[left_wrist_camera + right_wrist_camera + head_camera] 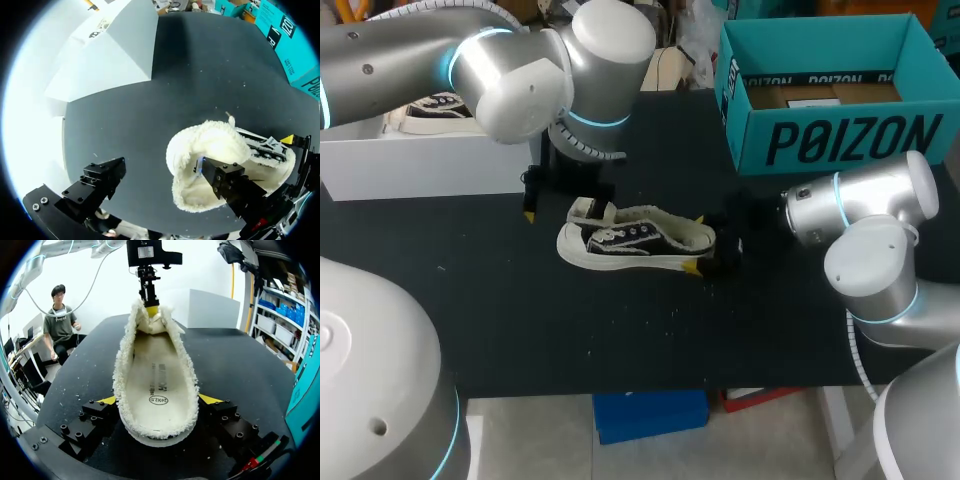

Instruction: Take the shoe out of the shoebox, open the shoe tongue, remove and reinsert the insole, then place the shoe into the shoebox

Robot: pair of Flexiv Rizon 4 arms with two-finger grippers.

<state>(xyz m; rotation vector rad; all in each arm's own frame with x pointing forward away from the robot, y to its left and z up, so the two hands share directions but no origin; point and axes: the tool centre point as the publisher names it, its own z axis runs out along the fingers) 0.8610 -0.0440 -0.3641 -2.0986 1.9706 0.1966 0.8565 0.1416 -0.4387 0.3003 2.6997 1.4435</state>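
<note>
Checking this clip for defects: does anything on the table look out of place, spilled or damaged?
Nothing looks damaged. The one oddity: small white flecks scattered over the black table around the shoe, perhaps lining fluff. The shoe itself sits held at its heel by the right claw.

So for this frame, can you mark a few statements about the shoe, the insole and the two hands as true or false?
1. The shoe lies on the black table, outside the teal shoebox. True.
2. The right hand is open and clear of the shoe. False: its fingers press on both sides of the heel, so it is shut on the shoe.
3. The insole lies out on the table beside the shoe. False: it sits inside the shoe.
4. The left hand is open, with one finger in the shoe's opening and the other over bare table. True.
</note>
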